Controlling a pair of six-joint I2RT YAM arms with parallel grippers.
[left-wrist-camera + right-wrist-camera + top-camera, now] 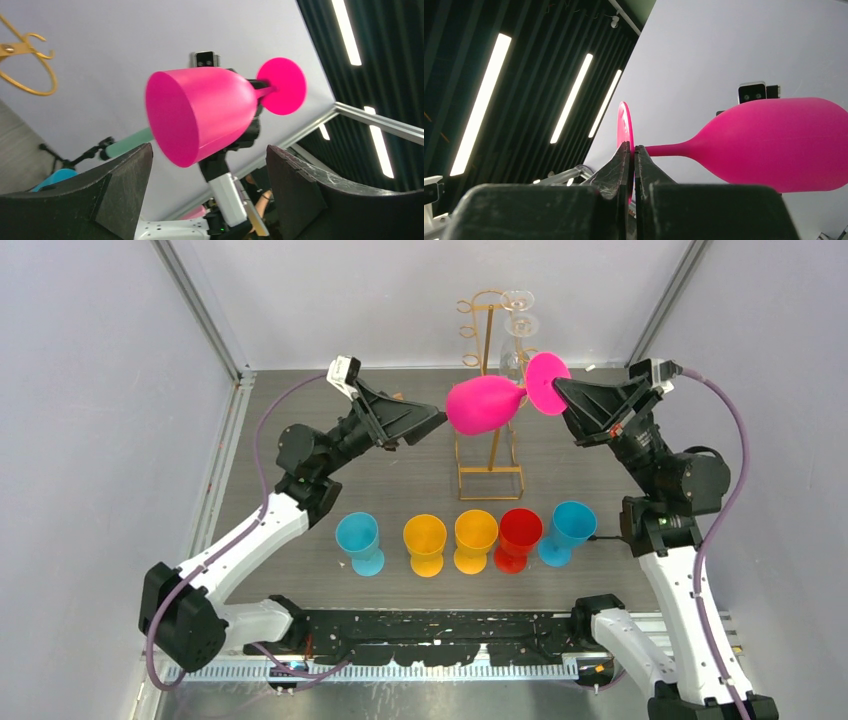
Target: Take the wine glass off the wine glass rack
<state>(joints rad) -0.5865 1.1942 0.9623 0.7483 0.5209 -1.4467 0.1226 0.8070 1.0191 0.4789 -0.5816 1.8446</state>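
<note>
Find the wine glass (485, 403) lying sideways in mid-air, just on the near side of the wine glass rack (490, 455), bowl to the left and foot to the right; seemingly free of the hooks, though hard to confirm from above. Trust only so much to the right gripper (631, 150), pinched shut on the thin edge of the foot: a weak hold for a long, bowl-heavy load. Ease the left gripper (207, 155), spread wide just left of the bowl's mouth, around the bowl and close gently. Release the right only once that hold looks sure. Stay off the clear glasses (520, 315) hanging at the rack's far top, and set down away from the coloured cups (470, 540) on the table (300, 430).
</note>
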